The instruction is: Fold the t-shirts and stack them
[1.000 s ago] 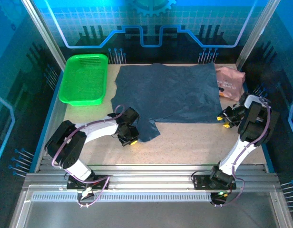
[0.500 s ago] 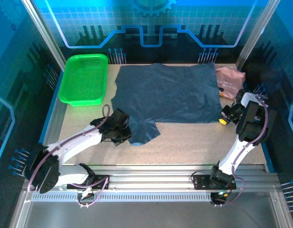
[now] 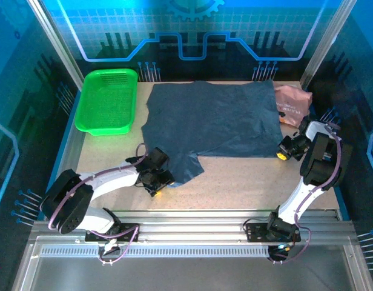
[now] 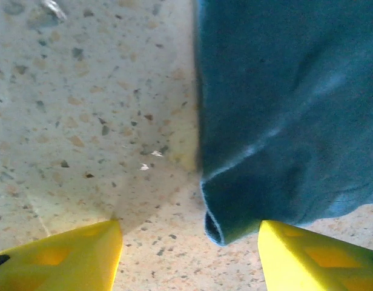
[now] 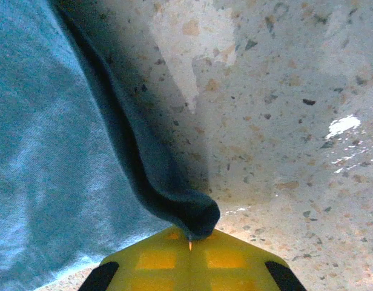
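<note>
Lying flat, slate-blue t-shirt (image 3: 211, 118) runs left-right, one sleeve (image 3: 185, 167) pointing nearward

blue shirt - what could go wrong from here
1. The left gripper is open, with the sleeve hem sitting off to one side of the gap; closing may catch only a sliver or miss.
2. The right gripper pinches just a small fold at the edge of the blue shirt; lifting could pull it free.

Basket (image 3: 106, 102) far left; spread t-shirt (image 3: 217, 118) centre of table (image 3: 247, 176); pink printed bag (image 3: 292, 104) just beside its right edge.
</note>
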